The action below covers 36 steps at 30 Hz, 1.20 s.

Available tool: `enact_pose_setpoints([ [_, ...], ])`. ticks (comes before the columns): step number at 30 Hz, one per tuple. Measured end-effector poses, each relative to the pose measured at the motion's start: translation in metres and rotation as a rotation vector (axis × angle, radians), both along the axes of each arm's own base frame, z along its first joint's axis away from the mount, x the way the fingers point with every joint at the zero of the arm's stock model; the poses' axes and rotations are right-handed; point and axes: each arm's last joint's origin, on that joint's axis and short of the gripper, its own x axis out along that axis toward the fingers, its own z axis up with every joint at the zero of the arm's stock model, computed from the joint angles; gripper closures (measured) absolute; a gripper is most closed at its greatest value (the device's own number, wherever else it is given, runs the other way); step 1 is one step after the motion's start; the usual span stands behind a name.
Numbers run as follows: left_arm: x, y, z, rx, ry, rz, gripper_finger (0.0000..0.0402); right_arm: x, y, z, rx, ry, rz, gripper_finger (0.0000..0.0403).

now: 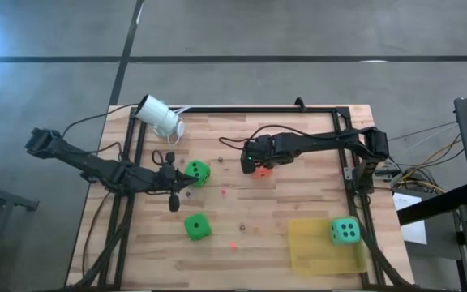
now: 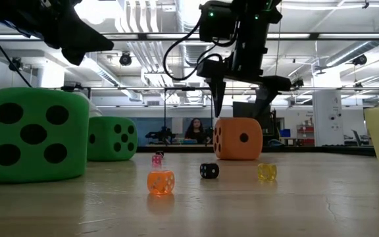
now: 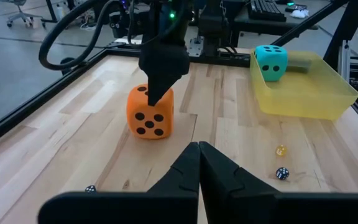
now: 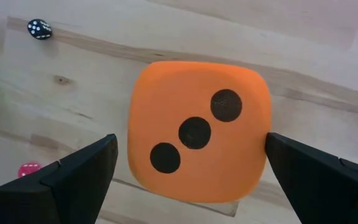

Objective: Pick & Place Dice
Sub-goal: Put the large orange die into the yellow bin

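Observation:
The orange-red die point(image 1: 263, 169) rests on the table near the middle. My right gripper point(image 4: 190, 138) is open and hangs right above it, pointing down. One finger stands to each side of the die's three-pip top face point(image 4: 197, 130). In the low view its fingertips point(image 2: 215, 112) end just above the die point(image 2: 239, 138), touching nothing. One green die point(image 1: 198, 171) sits beside my left gripper point(image 1: 173, 201), which is shut and empty point(image 3: 199, 146). The other green die point(image 1: 197, 226) lies nearer the front edge. The teal die point(image 1: 345, 231) lies in a yellow tray point(image 1: 314, 251).
Tiny coloured dice point(image 2: 160, 181) and tiny black ones point(image 2: 209, 170) are scattered on the wood between the big dice. A white cylinder point(image 1: 160, 116) lies at the far left corner. A black frame point(image 1: 258, 109) runs along the table's edges. A person sits far behind the table point(image 2: 195, 130).

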Motion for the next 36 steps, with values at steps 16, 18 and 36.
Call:
enact_pose_setpoints([
  [16, 0.000, 0.000, 0.000, 0.000, 0.001, 0.000, 0.0396, 0.000, -0.001, 0.005, -0.005, -0.004, 0.010, 0.0003],
  [18, 0.000, 0.000, 0.000, 0.000, 0.001, 0.000, 0.0396, 0.000, -0.001, 0.005, -0.016, -0.003, 0.007, 0.0003],
  [36, 0.000, 0.000, 0.000, 0.001, 0.003, 0.000, 0.0396, 0.010, -0.008, -0.018, 0.009, 0.013, 0.047, 0.0003],
])
